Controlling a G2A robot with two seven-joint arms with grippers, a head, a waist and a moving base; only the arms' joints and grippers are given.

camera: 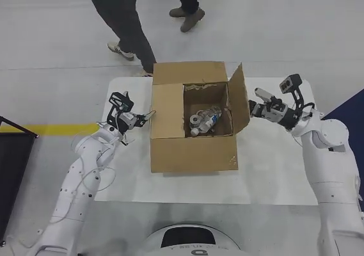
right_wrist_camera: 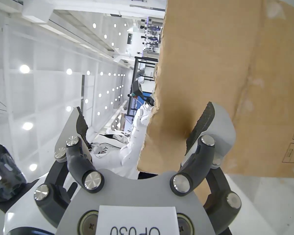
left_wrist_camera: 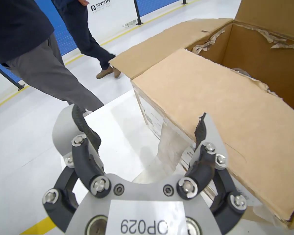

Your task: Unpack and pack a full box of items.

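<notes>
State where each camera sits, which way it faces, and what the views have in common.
Top view: above the arms, looking down at the table and the open box; both arms show.
Left wrist view: on the left arm, looking along the open left tool at the box's flat flap.
Right wrist view: on the right arm, looking past the open right tool at the raised flap.
Shared: all three see the box; the top view also takes in both tools.
</notes>
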